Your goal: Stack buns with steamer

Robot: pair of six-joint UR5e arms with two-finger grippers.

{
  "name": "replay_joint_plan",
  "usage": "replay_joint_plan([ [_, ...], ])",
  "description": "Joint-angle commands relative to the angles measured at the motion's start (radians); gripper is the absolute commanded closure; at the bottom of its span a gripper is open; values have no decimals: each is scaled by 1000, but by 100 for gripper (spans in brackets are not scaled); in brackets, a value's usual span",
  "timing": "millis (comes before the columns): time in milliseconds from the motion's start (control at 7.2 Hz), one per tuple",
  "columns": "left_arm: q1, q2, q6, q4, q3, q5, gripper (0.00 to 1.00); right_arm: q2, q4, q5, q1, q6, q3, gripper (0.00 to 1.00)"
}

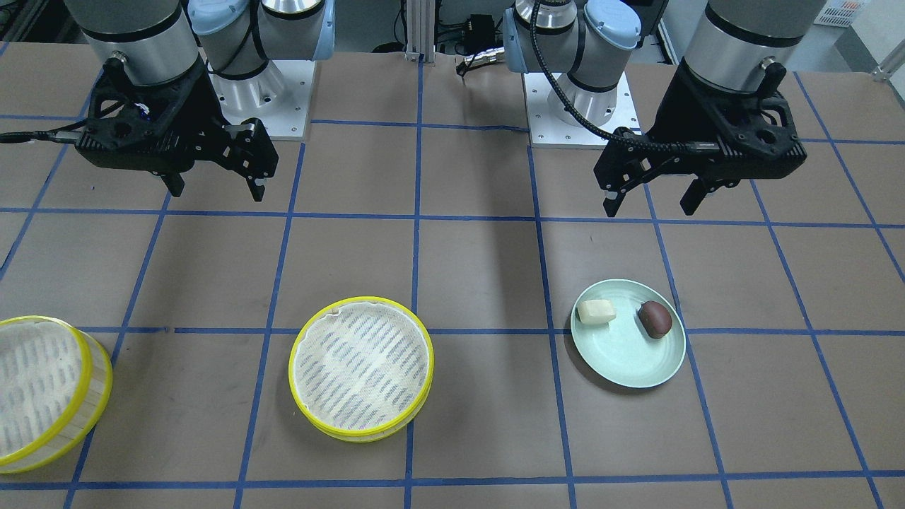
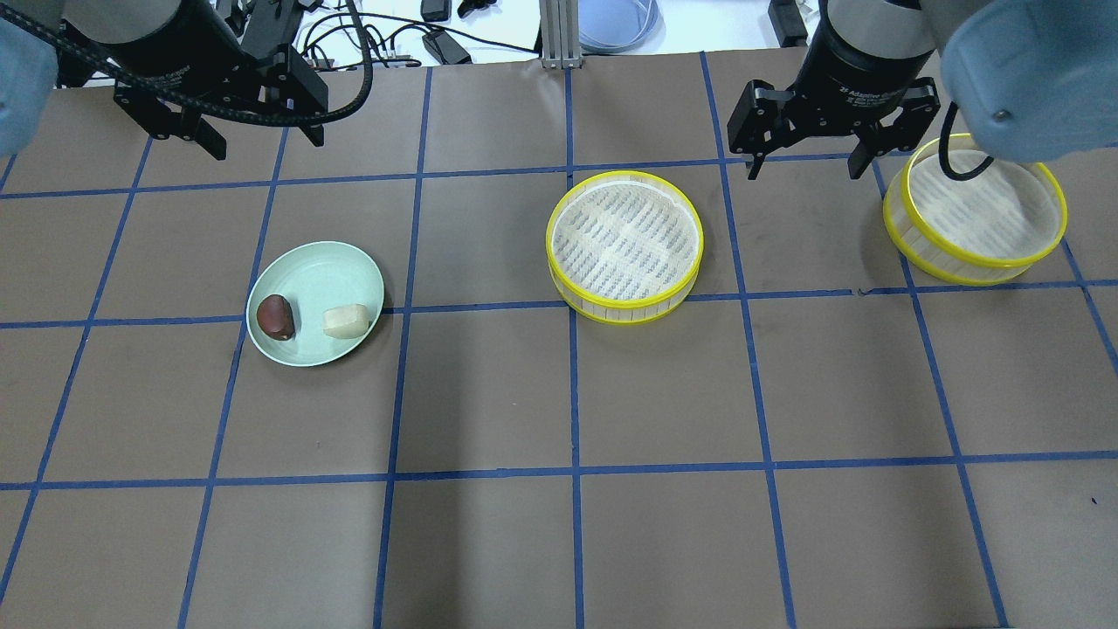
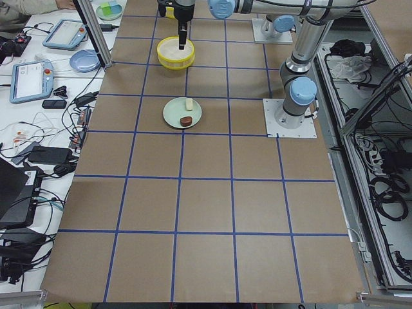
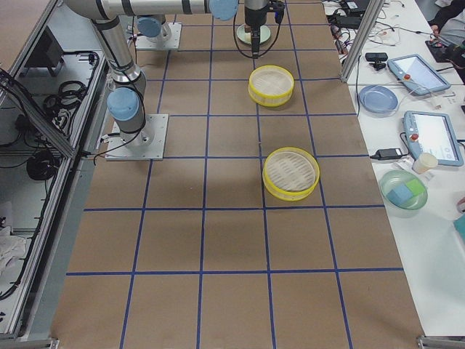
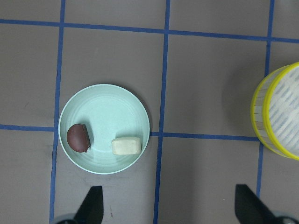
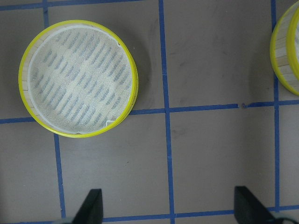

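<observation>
Front-facing view first: the left claw [image 1: 650, 206] hangs spread and empty above the table [image 1: 481, 283], set back from the green plate [image 1: 626, 364]. On that plate sit the cream bun [image 1: 596, 311] and the brown bun [image 1: 655, 319], near each other but apart. The right claw [image 1: 216, 192] hovers spread wide too, holding nothing. The middle tier [image 1: 362, 367] sits liner-up, and the outer tier [image 1: 42, 392] is out at the frame's edge.

Over to the overhead: both tiers are bare and both buns are on the plate, so I read this as the opening pick, left claw to a bun. The cream one lies on the side nearer the middle tier, a fair first choice.

Left wrist camera: the plate lies ahead of the fingertips [image 5: 91, 205] and off to one side of the gap's middle. The claw wants centring over the chosen bun before it drops. Straddle the cream bun across its short side, keep the tips off the plate's rim and clear of the brown bun, and squeeze gently, because it looks soft.

Right wrist camera: the middle tier is in full sight, with the outer tier's rim at the frame edge. That claw is best kept out of the carry path until the buns are in.

Side views: too distant to judge the claws, they just show plate and tiers strung along the table
</observation>
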Motion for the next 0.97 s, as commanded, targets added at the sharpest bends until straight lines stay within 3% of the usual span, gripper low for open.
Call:
replay_joint_plan([
  [0, 4, 0, 35, -10, -2, 0, 0, -1, 2, -3, 0, 1, 0, 0],
  [417, 35, -15, 52, -25, -15, -2, 0, -6, -12, 12, 2, -15, 0, 0],
  [833, 122, -54, 249, 28, -180, -14, 0, -2, -43, 18, 0, 0, -3, 0],
])
